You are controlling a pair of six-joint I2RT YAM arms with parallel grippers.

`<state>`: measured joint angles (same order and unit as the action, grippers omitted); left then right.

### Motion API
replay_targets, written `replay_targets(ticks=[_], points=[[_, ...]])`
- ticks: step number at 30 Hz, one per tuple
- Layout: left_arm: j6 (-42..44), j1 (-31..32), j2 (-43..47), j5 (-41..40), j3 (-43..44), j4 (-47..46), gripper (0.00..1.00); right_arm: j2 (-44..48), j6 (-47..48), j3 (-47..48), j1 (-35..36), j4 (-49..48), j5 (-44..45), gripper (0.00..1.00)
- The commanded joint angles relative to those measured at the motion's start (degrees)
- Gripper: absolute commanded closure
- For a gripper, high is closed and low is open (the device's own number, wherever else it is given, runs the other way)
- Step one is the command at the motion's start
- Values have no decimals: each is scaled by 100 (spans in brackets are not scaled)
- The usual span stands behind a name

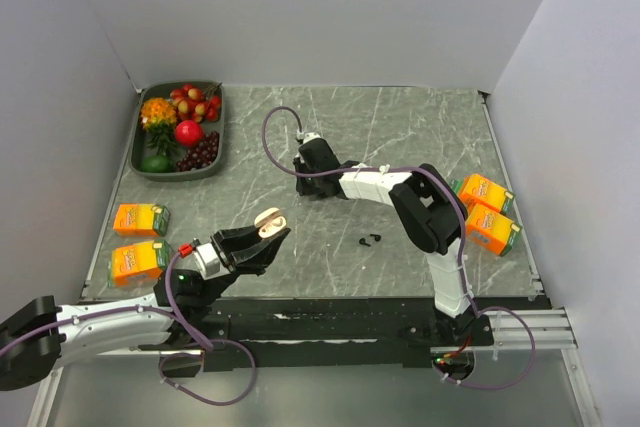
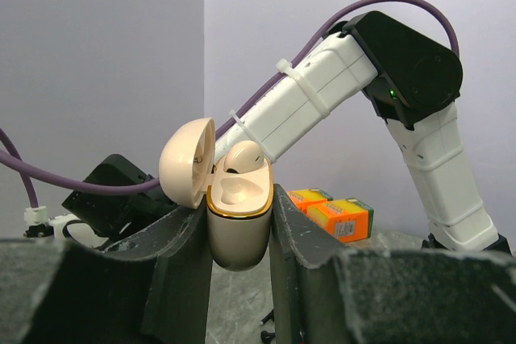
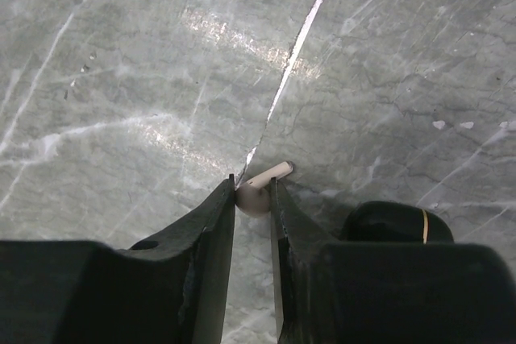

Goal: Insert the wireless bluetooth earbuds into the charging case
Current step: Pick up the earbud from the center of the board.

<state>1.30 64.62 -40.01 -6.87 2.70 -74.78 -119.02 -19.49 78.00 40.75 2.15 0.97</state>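
Closest in, the left pincer (image 2: 239, 209) is pinching a cream-coloured glossy charging case (image 2: 239, 239) by its lower body and holds it upright, clear of the grey marbled surface (image 3: 145, 70). Its domed lid (image 2: 185, 163) hangs open to the left. One cream plastic earbud (image 2: 242, 157) sits in the case, stem down, and the well in front of it looks vacant.

Further right, the right pincer (image 3: 252, 191) is pressed onto the round head of the second cream plastic earbud (image 3: 255, 197), low at the surface, with the stem poking out past the fingertips. Whether the bud has cleared the surface I cannot tell from this angle. Beside it shows a black rounded object with a thin yellow line (image 3: 395, 221). Further right again, in the overhead view, two tiny black pieces (image 1: 370, 240) lie loose; neither seems part of the pair in hand.

The step in hand looks like carrying that second bud across to the case. To do it well:
- Lift straight up first, since a grip on a slick round head could squirt the bud out sideways.
- Turn the wrist so the stem points down before arriving.
- Come in from above and from the right, away from the open lid.
- Hold the case steady and level with the left arm.
- Let go only once the stem has dropped into the well — a release made too high would likely bounce the bud off the rim.
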Motion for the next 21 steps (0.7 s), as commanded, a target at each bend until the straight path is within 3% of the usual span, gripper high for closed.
replay_targets(ticks=[1, 6, 13, 21], points=[[-25, 33, 2, 63, -349, -924, 99, 36, 24, -12, 38, -110, 131, 81], [-16, 33, 37, 46, -340, -915, 99, 642, -2, -276, 29, -66, 158, 89], [98, 24, 72, 11, -305, -898, 99, 2178, -108, -820, -67, 285, -44, 100], [414, 33, 362, -279, -305, -748, 99, 3709, -415, -1260, -366, 901, -1001, 100]])
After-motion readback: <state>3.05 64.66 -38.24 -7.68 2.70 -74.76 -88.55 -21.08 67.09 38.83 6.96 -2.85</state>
